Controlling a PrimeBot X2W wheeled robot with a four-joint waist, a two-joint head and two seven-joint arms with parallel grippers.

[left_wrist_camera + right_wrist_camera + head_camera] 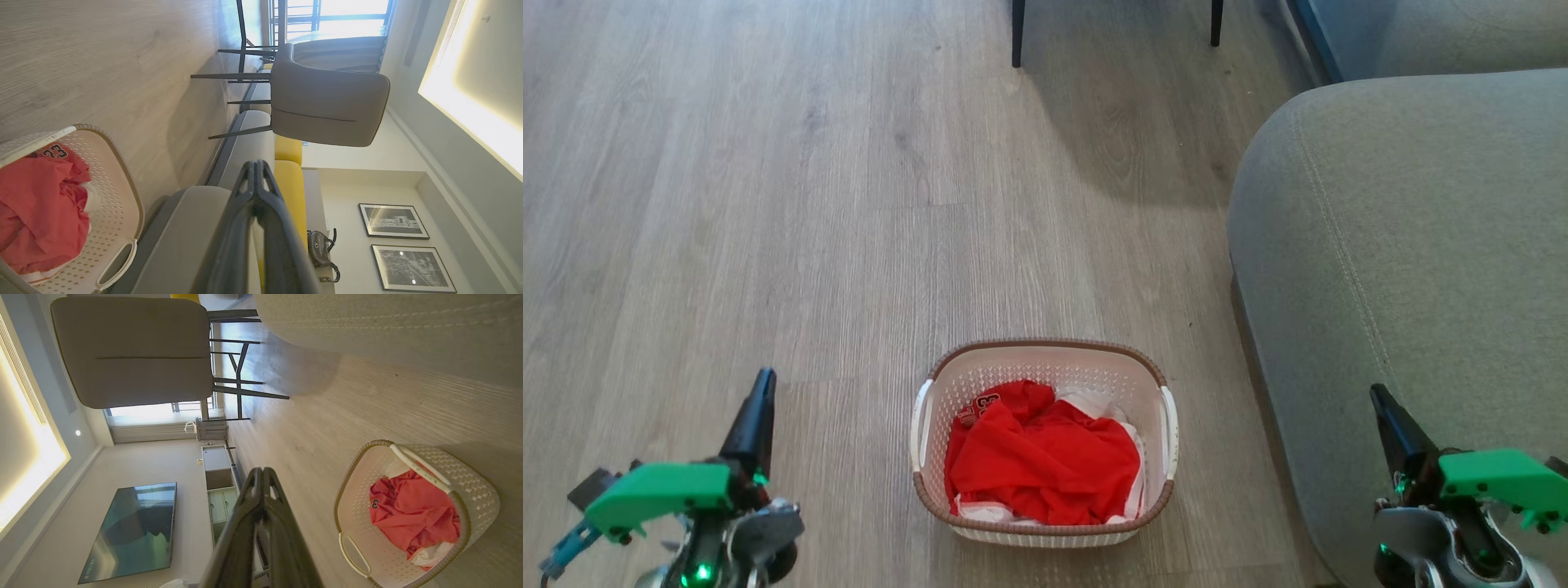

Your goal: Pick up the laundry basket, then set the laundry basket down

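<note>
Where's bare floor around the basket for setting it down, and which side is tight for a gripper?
The floor lies bare left of the laundry basket, out past the left gripper, and ahead up to the chair legs. The right is tight: a narrow strip before the sofa.

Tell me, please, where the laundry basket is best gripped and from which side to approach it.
Probably by its white side handles: left gripper to the left handle, right gripper to the right handle, each from outside. The laundry basket sits upright between them, handles outward.
</note>
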